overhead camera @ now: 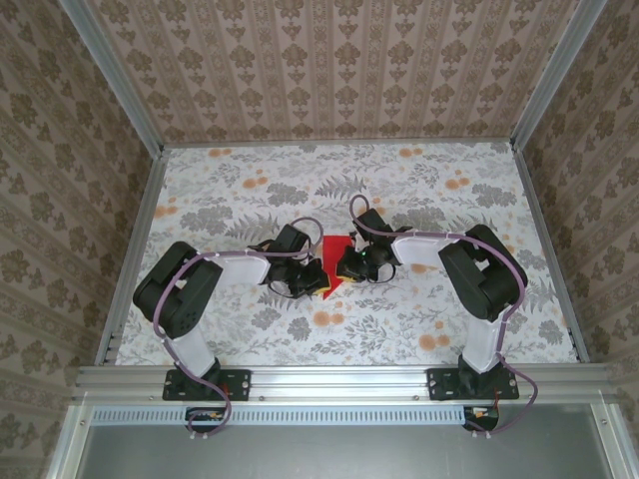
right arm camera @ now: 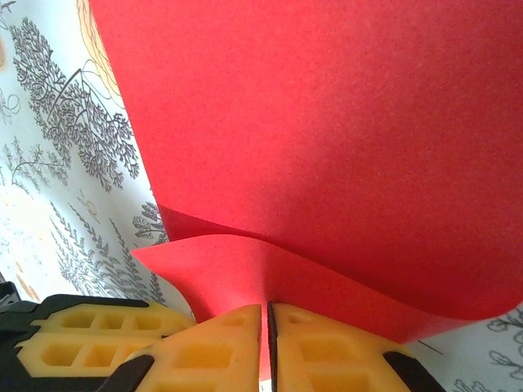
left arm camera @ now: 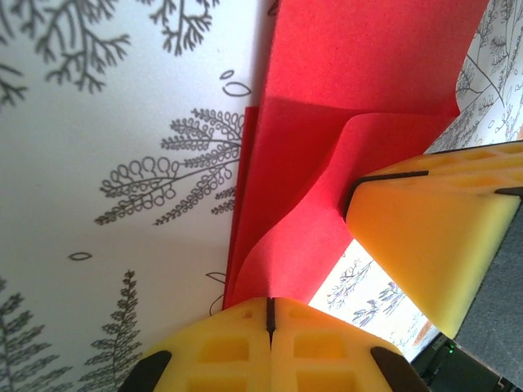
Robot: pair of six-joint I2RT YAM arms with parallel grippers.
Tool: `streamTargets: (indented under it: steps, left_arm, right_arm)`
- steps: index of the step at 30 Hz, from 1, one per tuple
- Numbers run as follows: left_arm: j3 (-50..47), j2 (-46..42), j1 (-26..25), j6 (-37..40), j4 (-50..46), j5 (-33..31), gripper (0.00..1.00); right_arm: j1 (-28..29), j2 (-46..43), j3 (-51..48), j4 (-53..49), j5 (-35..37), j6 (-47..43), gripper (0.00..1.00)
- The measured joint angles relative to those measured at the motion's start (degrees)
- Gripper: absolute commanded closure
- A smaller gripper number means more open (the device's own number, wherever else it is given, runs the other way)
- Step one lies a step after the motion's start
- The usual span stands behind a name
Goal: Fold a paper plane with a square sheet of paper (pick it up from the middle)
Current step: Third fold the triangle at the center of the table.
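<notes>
— Counter [overhead camera: 419,190] from above, what lay on it?
— The red sheet of paper [overhead camera: 336,261], near the middle of the floral surface, squeezed between the two arms. The left tool [overhead camera: 305,279] reached in from the left and the right tool [overhead camera: 349,264] from the right, both down at the paper. From that height I could not tell how their jaws stood.

— And the left wrist camera?
— The sheet of paper [left arm camera: 351,106] was folded over on itself, one layer flat on the counter [left arm camera: 98,147] and a flap curling up off it. That flap ran down into the left tool [left arm camera: 269,314], whose yellow pads were pressed together with the red edge nipped in the seam. A yellow finger [left arm camera: 425,237] of the right tool came in from the right, touching the flap's curved edge.

— The right wrist camera?
— Red across most of it. The sheet of paper [right arm camera: 343,139] rose in a broad layer, and a lower lip bowed toward the lens. The right tool [right arm camera: 265,331] pinched that lip, its pads almost meeting, with a sliver of red between them. The patterned counter [right arm camera: 57,163] showed on the left.
</notes>
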Motion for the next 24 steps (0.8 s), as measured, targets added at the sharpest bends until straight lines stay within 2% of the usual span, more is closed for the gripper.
streamTargets:
  steps: [11, 24]
  left_arm:
    - [0.0, -2.1, -0.81, 0.33, 0.5, 0.42, 0.95]
    - [0.02, 0.42, -1.14, 0.33, 0.44, 1.09, 0.95]
  right_arm:
    - [-0.15, 0.24, 0.0, -0.02, 0.0, 0.04, 0.87]
    - [-0.28, 0.42, 0.02, -0.07, -0.04, 0.09, 0.87]
